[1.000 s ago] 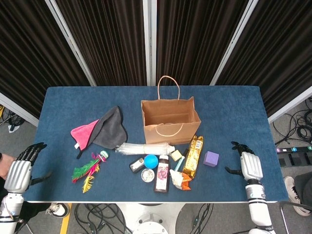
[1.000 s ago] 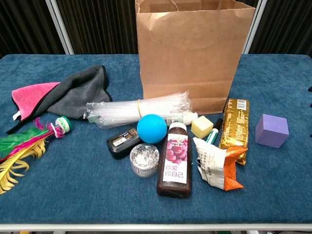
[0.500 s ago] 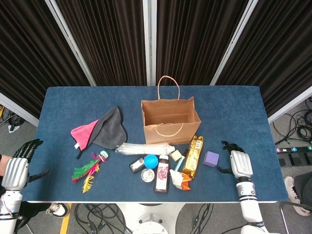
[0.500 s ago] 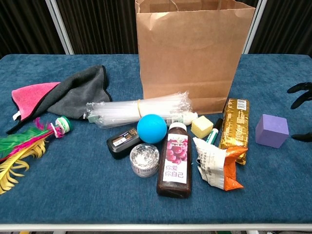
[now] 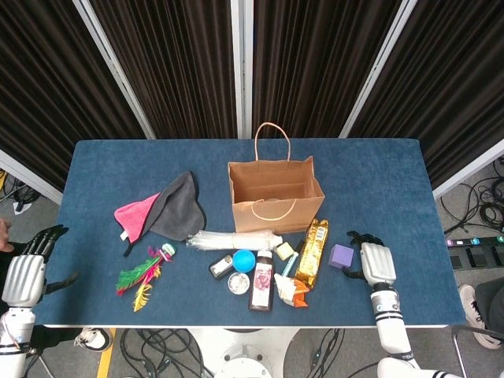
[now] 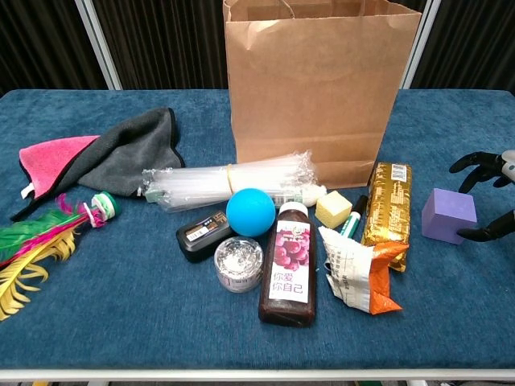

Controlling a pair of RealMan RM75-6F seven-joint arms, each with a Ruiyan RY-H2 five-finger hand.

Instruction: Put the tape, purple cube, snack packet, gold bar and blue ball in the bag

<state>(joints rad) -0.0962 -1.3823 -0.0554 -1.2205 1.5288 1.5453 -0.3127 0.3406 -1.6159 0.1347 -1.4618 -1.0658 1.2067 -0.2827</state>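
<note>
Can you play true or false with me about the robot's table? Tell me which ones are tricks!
1. The purple cube is inside the paper bag. False: it sits on the table, right of the gold bar.
2. The blue ball lies in front of the bag. True.
3. The right hand is holding the snack packet. False: it is open beside the purple cube, holding nothing.
4. The bag stands upright. True.
5. The left hand grips the ball. False: it is off the table's left edge, holding nothing.
</note>
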